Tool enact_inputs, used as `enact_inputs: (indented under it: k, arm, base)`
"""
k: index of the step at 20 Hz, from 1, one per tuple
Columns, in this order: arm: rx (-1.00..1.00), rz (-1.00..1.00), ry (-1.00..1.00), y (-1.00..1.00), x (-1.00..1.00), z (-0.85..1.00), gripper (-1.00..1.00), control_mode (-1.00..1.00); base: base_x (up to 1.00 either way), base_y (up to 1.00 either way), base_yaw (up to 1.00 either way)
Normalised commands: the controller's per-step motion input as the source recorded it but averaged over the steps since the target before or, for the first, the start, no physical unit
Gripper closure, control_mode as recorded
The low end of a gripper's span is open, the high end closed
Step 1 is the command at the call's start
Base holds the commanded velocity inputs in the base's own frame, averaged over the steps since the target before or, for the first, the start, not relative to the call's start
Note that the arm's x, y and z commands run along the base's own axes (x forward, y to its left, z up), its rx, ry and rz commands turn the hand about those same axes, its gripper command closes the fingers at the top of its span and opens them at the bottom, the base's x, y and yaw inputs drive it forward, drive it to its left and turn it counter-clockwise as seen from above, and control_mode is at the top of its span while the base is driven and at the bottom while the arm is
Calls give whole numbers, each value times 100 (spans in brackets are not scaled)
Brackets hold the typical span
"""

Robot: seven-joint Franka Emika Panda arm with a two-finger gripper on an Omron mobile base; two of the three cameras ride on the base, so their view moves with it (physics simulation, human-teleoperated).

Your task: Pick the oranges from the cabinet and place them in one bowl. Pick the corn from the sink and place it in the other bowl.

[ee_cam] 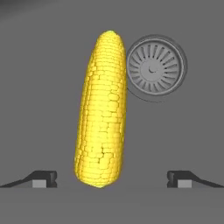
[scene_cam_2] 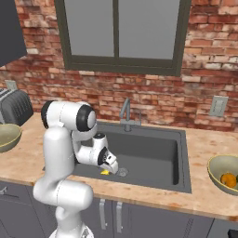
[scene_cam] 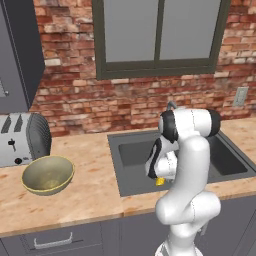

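Jaws: I see my gripper (ee_cam: 109,179) spread wide, holding nothing.
Corn (ee_cam: 102,109): lying between the jaws on the sink (ee_cam: 39,87) floor.
Drain (ee_cam: 152,69): just beside the corn's far end.

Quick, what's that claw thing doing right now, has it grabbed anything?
Gripper: open, holding nothing; its fingertips sit on either side of the corn lying in the sink.

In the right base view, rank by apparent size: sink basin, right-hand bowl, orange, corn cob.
1. Dark grey rectangular sink basin
2. Olive-tan glossy bowl, cut off by the frame edge
3. Round orange fruit
4. Yellow corn cob, mostly hidden behind the hand, so unsure against the orange
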Motion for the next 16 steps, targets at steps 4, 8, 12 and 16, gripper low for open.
enact_inputs:
  k: [4,8,12,16]
  arm:
    - [-3,0,0,-6,32,0,-100,-100]
    - [0,0,0,-18,30,0,-100,-100]
    - [0,0,0,-23,35,0,-100,-100]
    - [0,0,0,-27,38,0,-100,-100]
  base:
    - [0,0,0]
    - [0,0,0]
    - [0,0,0]
    - [0,0,0]
